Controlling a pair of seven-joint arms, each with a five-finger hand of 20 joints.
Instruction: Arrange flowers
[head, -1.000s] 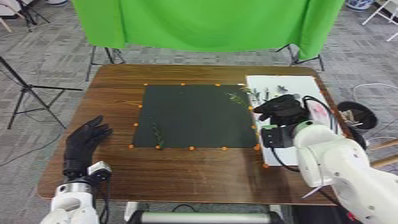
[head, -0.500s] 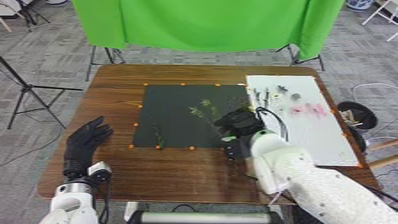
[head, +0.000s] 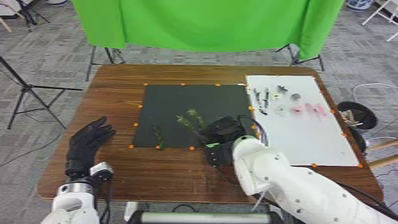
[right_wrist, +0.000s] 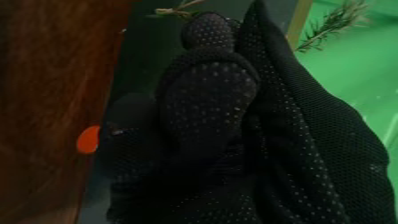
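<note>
I have my right hand, in its black fabric glove, over the near right part of the big dark square mat. It is gripping a thin green plant stem with feathery leaves. In the right wrist view, my thumb lies close against the fingers, and bits of green poke out past them. In the head view, the leafy tips split in two and point away from me and to the left, over the mat. I can't tell if they touch it.

My left hand, in a black glove too, is open by the mat's left side, with its fingers pointing away from me.

One more skinny green stem lies on the mat, near its close left corner. On the long white board to the right, there are thin dark green stems, a small dark bloom and some soft pink flowers. Little orange dots go around the mat.
</note>
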